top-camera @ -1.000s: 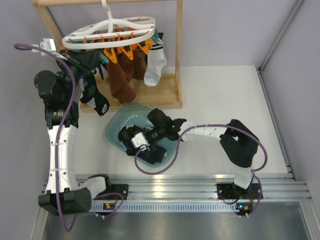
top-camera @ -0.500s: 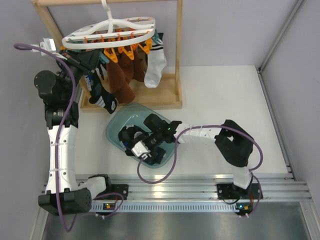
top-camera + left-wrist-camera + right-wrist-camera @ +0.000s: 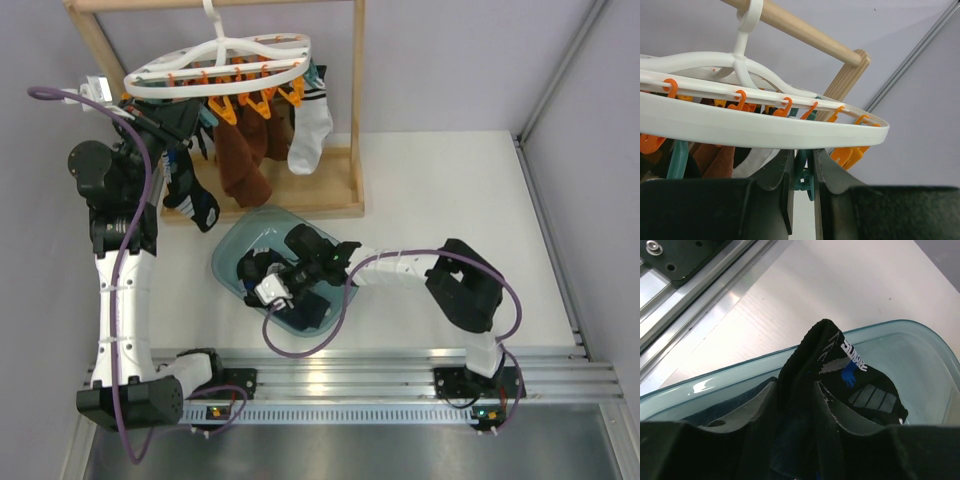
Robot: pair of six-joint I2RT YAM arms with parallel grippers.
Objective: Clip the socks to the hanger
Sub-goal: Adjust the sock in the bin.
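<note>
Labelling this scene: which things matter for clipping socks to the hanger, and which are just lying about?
Job: hanger, teal clip, black sock in the bin, dark sock hanging at the left.
Just there: brown socks, white striped sock, wooden rack.
</note>
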